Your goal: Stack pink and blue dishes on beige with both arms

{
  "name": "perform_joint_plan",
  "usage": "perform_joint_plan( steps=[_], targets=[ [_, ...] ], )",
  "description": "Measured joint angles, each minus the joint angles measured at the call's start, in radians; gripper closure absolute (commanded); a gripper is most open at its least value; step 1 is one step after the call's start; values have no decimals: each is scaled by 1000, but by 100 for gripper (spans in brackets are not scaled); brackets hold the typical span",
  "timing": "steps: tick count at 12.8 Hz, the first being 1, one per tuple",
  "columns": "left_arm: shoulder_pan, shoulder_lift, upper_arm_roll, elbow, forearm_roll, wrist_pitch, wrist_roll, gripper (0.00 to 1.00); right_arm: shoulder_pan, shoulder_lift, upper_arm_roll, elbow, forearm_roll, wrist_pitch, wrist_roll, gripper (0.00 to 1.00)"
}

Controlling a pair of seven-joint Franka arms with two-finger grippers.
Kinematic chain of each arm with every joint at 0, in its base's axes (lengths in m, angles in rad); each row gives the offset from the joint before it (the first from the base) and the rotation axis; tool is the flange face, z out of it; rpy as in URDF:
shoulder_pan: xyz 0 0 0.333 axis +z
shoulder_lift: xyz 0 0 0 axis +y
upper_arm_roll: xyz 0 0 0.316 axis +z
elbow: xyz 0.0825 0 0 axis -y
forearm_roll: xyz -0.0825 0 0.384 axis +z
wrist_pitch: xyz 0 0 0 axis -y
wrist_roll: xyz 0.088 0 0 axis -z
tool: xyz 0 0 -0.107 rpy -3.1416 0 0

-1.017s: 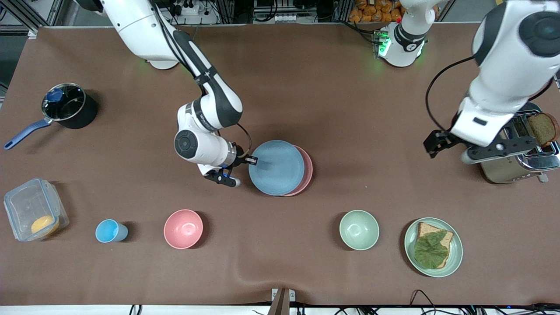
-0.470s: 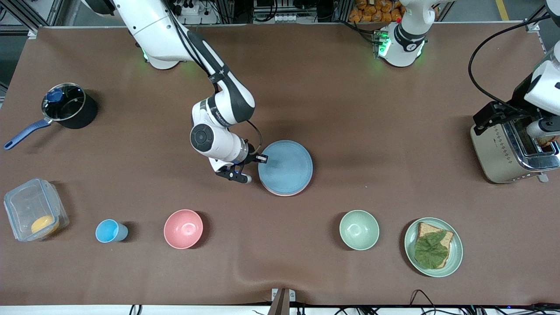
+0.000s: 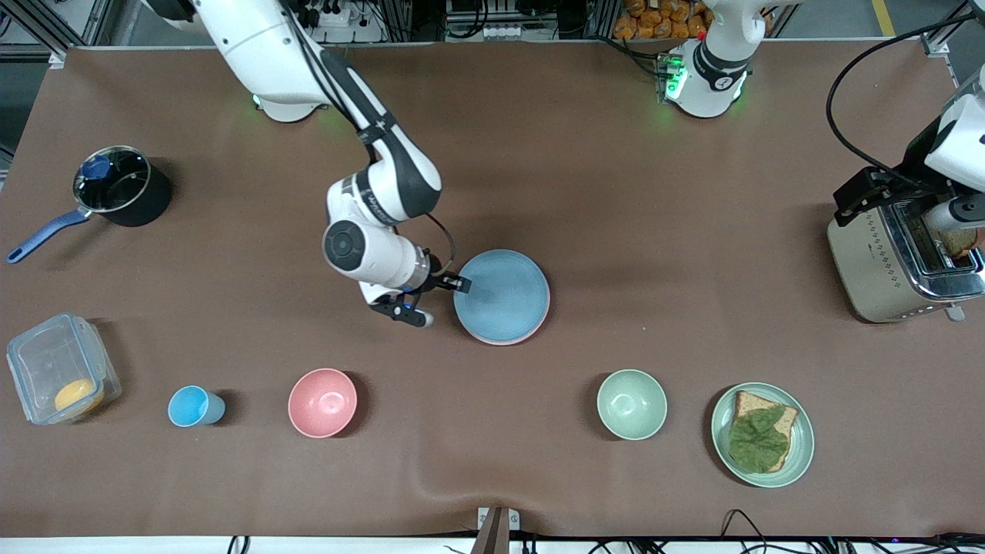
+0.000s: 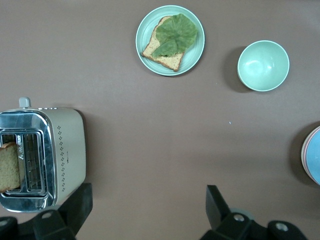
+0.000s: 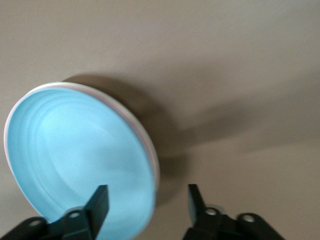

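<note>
Since the earlier frames the blue plate (image 3: 502,295) has slid fully over the pink plate (image 3: 531,332), and the right gripper (image 3: 454,285) has drawn back a touch toward the right arm's end of the table. Now the blue plate lies flat on the stack near the middle of the table; only a thin pink sliver shows under its rim on the side nearer the front camera. Any beige plate beneath is hidden and cannot be made out.

In the right wrist view the right gripper's two dark fingers (image 5: 97,205) stand well apart, one over the blue plate's rim and the other off it, gripping nothing. The left gripper (image 3: 873,200) hangs over the toaster (image 3: 896,265) at the left arm's end of the table; in the left wrist view its fingers (image 4: 217,202) are spread wide and empty. The left arm is cut off by the front view's edge.

A plain brown cloth covers the table (image 3: 616,192), with a fold at its near edge. Nearest the front camera sit a pink bowl (image 3: 322,402), a blue cup (image 3: 192,406), a green bowl (image 3: 632,404) and a green plate (image 3: 725,435) with toast and a leaf. No writing can be read.
</note>
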Motion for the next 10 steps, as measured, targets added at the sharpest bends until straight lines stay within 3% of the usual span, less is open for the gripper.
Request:
perform_joint_plan(
  steps=[5,7,10],
  targets=[
    [-6,-2,0,2,-51,-31,0,0,-300,-194,-100,6,-172,-353,-393,0],
    [-6,-2,1,13,-52,-55,0,0,-388,-268,-103,5,-268,-406,-503,0],
    [-9,-3,1,30,-52,-75,0,0,-473,-370,-104,1,-324,-435,-653,0]
  ],
)
